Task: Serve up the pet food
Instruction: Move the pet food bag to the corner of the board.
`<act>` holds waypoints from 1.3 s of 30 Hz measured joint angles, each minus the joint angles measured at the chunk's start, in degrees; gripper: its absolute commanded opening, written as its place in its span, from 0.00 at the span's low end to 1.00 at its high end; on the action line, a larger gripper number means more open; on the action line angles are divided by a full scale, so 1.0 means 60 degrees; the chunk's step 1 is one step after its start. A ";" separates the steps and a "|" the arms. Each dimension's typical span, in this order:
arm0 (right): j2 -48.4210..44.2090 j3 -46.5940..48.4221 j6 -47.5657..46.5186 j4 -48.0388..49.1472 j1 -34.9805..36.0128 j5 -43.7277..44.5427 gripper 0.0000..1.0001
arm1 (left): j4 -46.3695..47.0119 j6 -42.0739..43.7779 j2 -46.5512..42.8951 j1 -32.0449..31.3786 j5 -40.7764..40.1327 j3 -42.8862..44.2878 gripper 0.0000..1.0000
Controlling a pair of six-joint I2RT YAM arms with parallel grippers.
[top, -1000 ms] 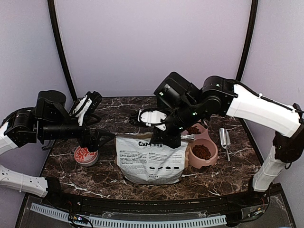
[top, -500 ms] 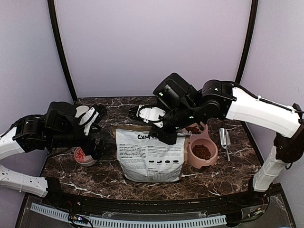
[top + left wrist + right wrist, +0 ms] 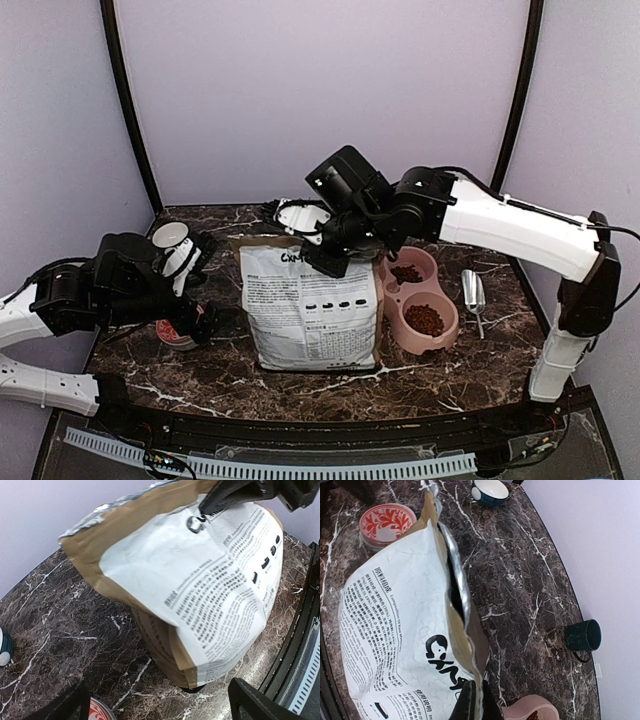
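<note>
We see pet food filling both wells of pink double bowl, right side of counter. Right claw clenched on top edge of upright bag. Left claw released, empty. We judge serving mostly done; bag needs releasing.

right arm stretching in elbow-high, right end effector pinching shut on top edge of the bag. left arm crouching low, left end effector gaping wide, empty, well left of the right one.
</note>
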 measured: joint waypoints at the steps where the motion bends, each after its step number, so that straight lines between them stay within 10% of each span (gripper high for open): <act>1: 0.0164 0.0135 -0.0051 0.0135 -0.0091 0.0040 0.00 | 0.0015 -0.0004 -0.0040 0.0000 -0.0029 -0.0025 0.99; 39: 0.3093 0.4011 -0.3428 0.0965 -0.2889 -0.0117 0.00 | 0.0430 -0.0080 0.0670 0.0000 0.0080 0.0164 0.98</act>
